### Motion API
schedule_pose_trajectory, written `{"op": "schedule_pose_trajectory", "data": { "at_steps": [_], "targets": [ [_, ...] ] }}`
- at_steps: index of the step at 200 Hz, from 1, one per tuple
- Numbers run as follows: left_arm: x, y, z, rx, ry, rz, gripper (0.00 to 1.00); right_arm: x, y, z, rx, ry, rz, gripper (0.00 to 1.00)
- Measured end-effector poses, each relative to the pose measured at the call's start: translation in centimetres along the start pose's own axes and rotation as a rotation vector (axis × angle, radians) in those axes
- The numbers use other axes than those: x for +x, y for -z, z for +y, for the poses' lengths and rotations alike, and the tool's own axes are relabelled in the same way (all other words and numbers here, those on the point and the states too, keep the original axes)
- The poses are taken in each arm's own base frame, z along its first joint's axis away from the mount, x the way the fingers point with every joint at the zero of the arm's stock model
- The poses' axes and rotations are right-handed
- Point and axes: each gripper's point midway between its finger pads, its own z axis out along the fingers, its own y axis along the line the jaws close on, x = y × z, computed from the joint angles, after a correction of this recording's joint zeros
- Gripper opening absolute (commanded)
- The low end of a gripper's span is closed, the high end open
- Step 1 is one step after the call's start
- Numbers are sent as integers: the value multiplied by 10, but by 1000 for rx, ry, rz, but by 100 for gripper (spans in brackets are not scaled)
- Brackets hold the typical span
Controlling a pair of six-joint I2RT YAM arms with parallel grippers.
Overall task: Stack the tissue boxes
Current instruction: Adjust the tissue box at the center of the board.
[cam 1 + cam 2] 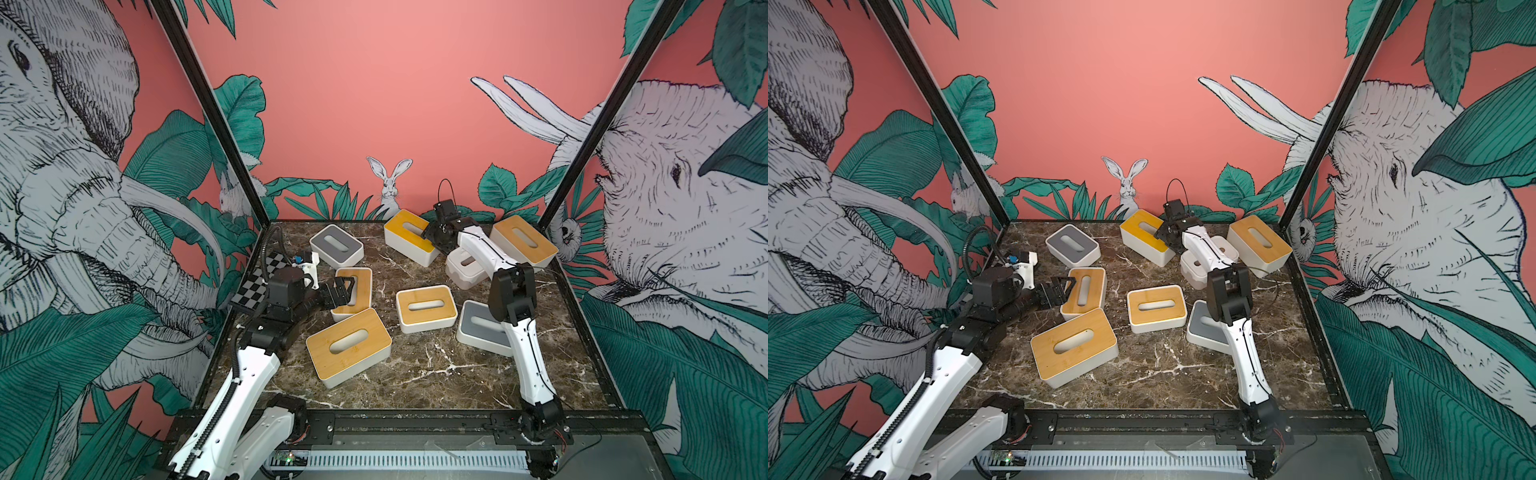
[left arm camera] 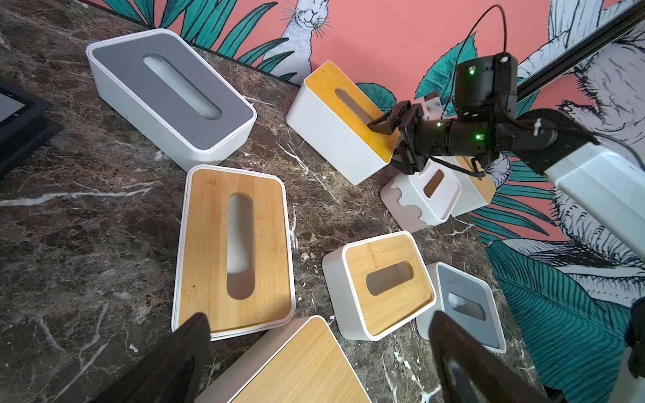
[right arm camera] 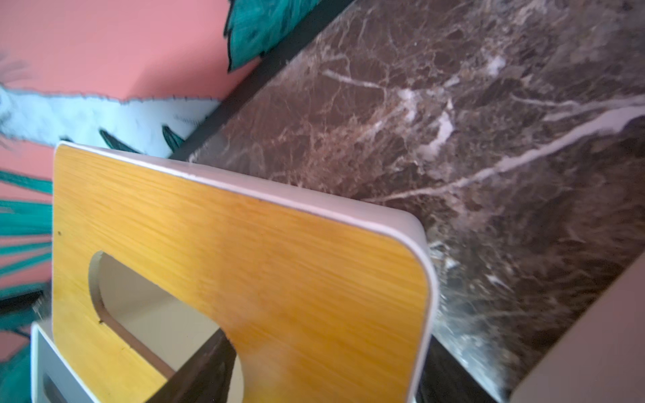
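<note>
At right gripper [image 2: 385, 144]: straddling a wall of the far white rounded box with bamboo-wood slotted lid [image 1: 401, 232], one finger down the slot, one outside; clamped or not, cannot tell. At left gripper [image 1: 349, 293]: spread wide above a low bamboo-lidded box [image 1: 361, 282]. Around, on brown marble table [image 1: 415, 374]: six other tissue boxes [image 1: 440, 297], scattered.

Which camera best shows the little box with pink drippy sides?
The left wrist view: the drip box shows its lid, slot and pink wavy sides almost whole. In both top views the right arm crosses the drip box, leaving only parts. The right wrist view shows a wood-lidded box and table, not clearly the drip box.
</note>
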Motion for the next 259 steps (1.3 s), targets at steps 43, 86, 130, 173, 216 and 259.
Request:
{"op": "schedule_pose_trajectory", "data": {
  "at_steps": [43,86,130,173,216,259],
  "targets": [
    [-3,-2,-1,-2,2,4,99,13,4,5,-63,161,80,70],
    [-7,-4,-2,-1,3,4,99,30,13,6,-104,291,135,70],
    [-8,-8,-2,-11,3,25,99,40,23,0,-111,391,163,69],
    [-9,-20,-1,-20,4,60,99,47,30,-3,-130,438,178,70],
    [-7,-35,3,-29,27,107,99,48,35,1,-150,459,177,71],
    [-8,-36,3,-33,32,100,99,33,49,20,-190,467,131,81]
  ]
}}
